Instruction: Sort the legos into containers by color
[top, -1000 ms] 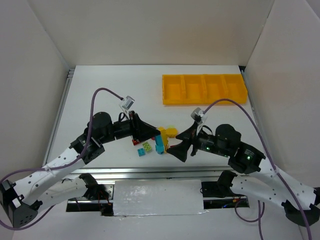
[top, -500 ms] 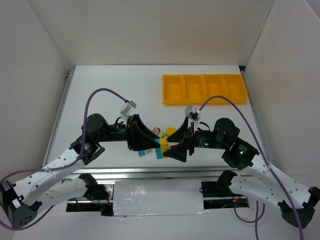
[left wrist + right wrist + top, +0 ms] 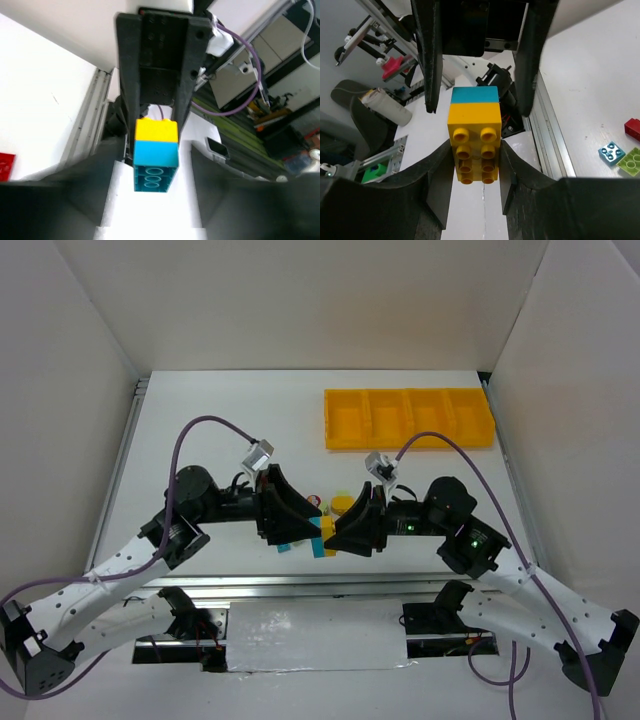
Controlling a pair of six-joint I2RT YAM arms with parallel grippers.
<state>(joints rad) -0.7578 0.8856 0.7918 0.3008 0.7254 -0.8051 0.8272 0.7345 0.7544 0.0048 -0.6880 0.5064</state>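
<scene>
Currently right tool (image 3: 475,150) clamped on yellow end of lego stack (image 3: 474,120); left tool (image 3: 156,160) straddles blue end, grip unclear.

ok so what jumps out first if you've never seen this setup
The right gripper and left gripper meet nose to nose near the front edge of the table. The right one is clamped on a yellow brick stuck to a blue brick, which sits between the left one's fingers. Next comes the bright yellow tray at the table's far right.
</scene>
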